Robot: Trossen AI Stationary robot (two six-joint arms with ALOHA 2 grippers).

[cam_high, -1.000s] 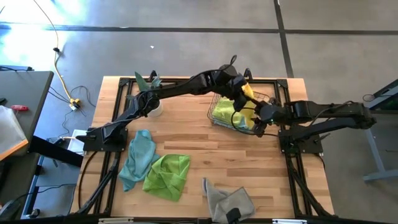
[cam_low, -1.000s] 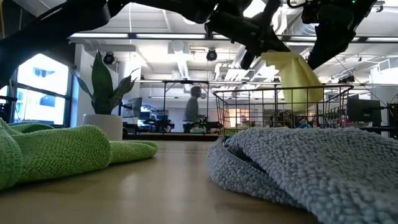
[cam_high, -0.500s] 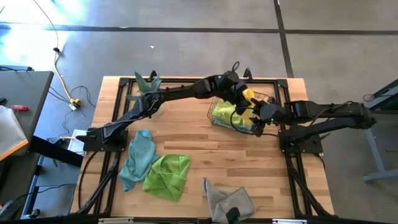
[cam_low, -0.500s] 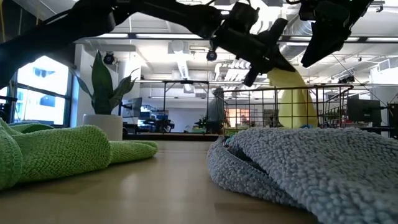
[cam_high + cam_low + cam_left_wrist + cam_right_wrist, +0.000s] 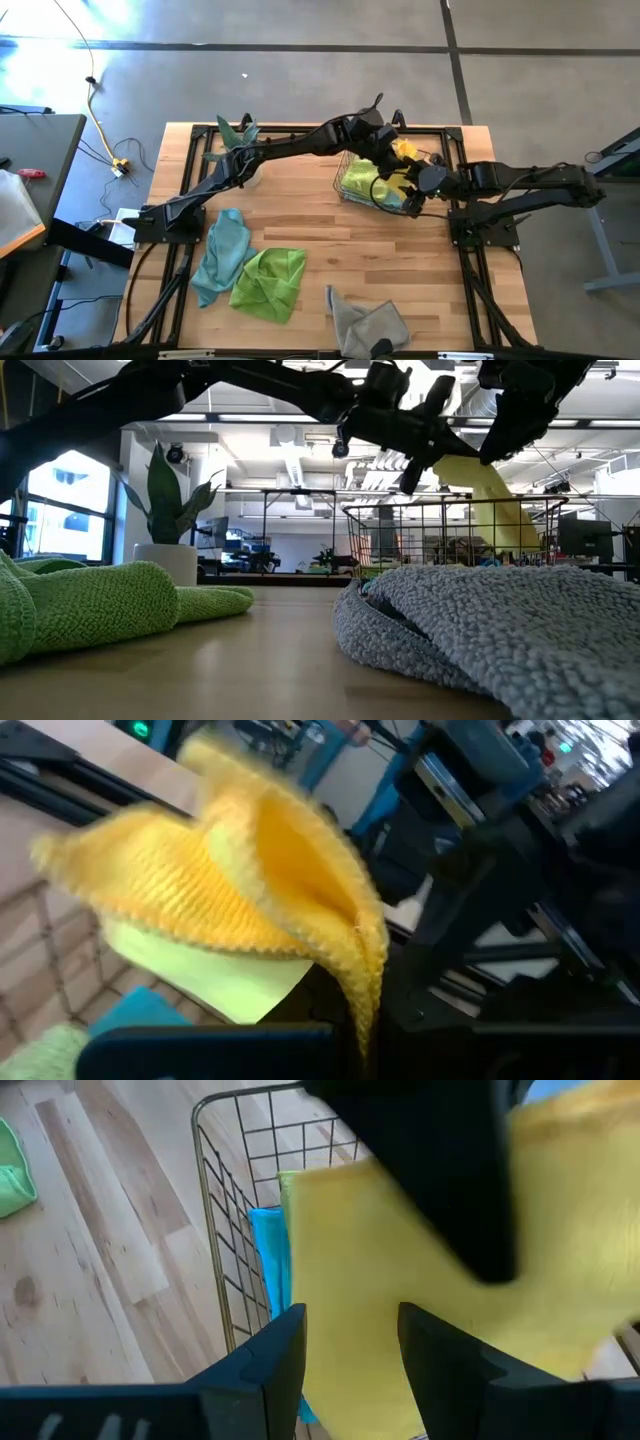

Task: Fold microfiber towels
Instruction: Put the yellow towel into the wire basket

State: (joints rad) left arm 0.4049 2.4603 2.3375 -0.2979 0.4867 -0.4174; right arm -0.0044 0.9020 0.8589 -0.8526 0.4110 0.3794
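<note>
Blurred by motion: yellow towel (image 5: 250, 880) in left wrist view. Hidden behind it, left jaws' tips. Cut off at high view's bottom edge: grey towel (image 5: 368, 325). Largely buried under lime green: teal towel (image 5: 268, 1260) in wire basket (image 5: 225, 1230).

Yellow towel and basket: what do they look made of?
Yellow towel: soft, matte, knitted-looking looped pile, apparently microfiber; it drapes and folds limply. Basket: thin metal wire in an open grid, with a coppery sheen, probably plated or coated.

We see a grey concrete floor (image 5: 300, 85) around the wooden table (image 5: 310, 215), a bright window (image 5: 60, 495) at nine o'clock and white ceiling beams (image 5: 290, 425) at twelve.
</note>
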